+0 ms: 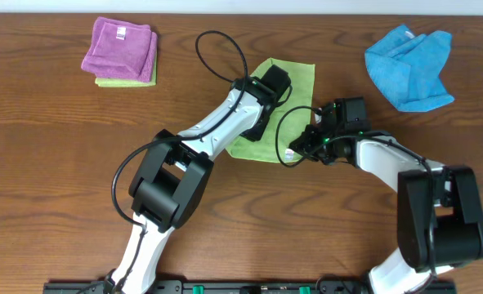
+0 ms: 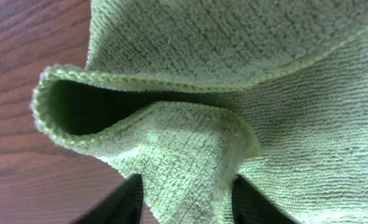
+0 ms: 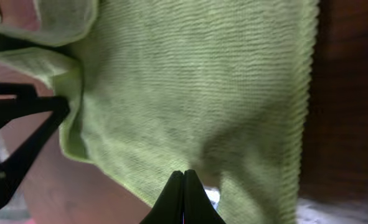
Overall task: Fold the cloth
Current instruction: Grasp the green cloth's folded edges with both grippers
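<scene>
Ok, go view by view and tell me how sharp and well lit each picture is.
Overhead: sharp, evenly lit, soft shadows on the table. Left wrist: the cloth weave is crisp, the hollow under its lifted edge is dark. Right wrist: soft focus, weave smeared, the right gripper a black silhouette, dim at the right edge.

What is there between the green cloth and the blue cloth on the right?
Just bare wooden table, as the overhead view shows, between the green cloth and the blue cloth.
</scene>
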Tool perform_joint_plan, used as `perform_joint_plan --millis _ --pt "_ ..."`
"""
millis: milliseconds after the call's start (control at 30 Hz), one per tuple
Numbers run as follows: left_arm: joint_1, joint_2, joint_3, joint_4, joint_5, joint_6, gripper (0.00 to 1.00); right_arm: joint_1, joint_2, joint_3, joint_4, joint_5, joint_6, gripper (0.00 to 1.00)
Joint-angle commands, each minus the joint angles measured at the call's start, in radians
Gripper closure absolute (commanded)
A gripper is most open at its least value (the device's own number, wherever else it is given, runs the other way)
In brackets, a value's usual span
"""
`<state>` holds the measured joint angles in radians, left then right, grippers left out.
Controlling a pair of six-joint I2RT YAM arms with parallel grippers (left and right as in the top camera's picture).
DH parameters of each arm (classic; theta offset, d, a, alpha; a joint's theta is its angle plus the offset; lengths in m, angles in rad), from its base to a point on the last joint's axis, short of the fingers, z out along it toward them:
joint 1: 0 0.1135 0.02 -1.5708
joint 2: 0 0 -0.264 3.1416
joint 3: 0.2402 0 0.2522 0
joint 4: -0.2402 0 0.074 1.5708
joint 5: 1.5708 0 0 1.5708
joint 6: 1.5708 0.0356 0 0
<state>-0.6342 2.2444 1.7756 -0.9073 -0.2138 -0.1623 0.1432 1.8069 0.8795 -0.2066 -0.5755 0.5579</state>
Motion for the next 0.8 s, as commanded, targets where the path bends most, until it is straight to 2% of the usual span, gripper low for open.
perform_joint_plan --millis 0,67,167,233,533,667,767 --pt "-0.002 0.000 0.016 -0.001 0.001 -0.019 0.69 0.005 0.004 -0.001 0.013 0.026 -0.006 0.99" --pt "-0.002 0.000 0.016 0.000 0.001 -0.027 0.80 0.005 0.004 -0.001 0.012 0.027 -0.006 0.99" --pt "-0.002 0.002 0.015 0.000 0.001 -0.034 0.85 0.005 0.005 -0.001 0.008 0.030 -0.006 0.99" --pt "-0.002 0.004 0.015 0.000 0.001 -0.045 0.94 0.005 0.005 -0.001 0.006 0.030 -0.006 0.98" --pt "-0.001 0.005 0.015 -0.007 -0.029 -0.056 0.94 0.005 0.005 -0.001 0.005 0.056 -0.006 0.98" --pt "0.003 0.005 0.015 -0.078 -0.272 -0.119 0.94 0.005 0.005 -0.001 0.000 0.071 -0.006 0.98" --pt "0.020 -0.007 0.015 -0.132 -0.277 -0.145 0.94 0.005 0.005 -0.001 -0.022 0.105 -0.007 0.98"
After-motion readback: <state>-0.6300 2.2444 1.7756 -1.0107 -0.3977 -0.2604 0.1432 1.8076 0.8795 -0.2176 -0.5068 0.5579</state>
